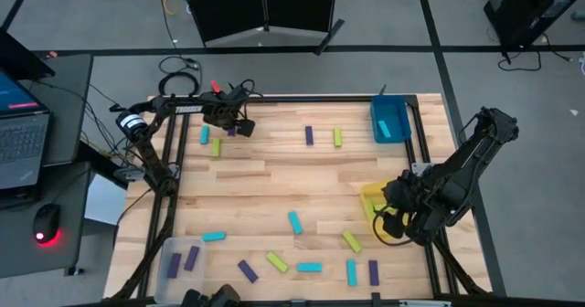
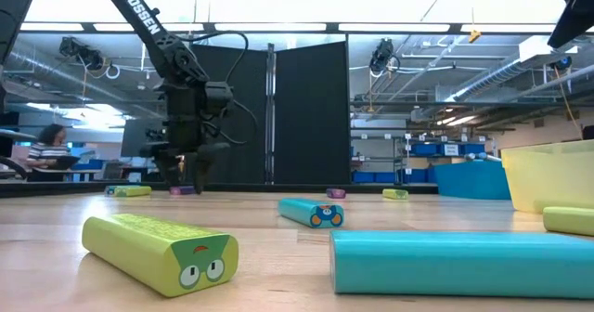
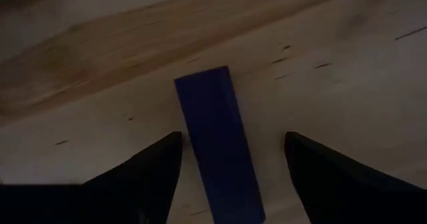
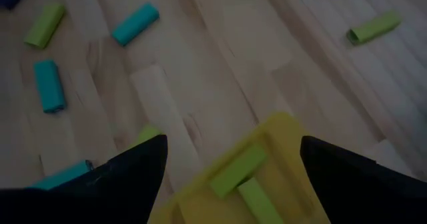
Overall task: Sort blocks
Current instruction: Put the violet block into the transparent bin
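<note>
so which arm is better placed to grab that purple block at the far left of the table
Left. The left gripper is open with the purple block lying between its fingers. The right gripper hangs over the yellow tray, far across the table.

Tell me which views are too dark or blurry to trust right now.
Left wrist view: dim, the purple block reads almost navy between the open left pincer. Right wrist view: dim, soft, yellow tray still legible. Low view: sharp up close, backlit by ceiling lights. High view: evenly lit.
</note>
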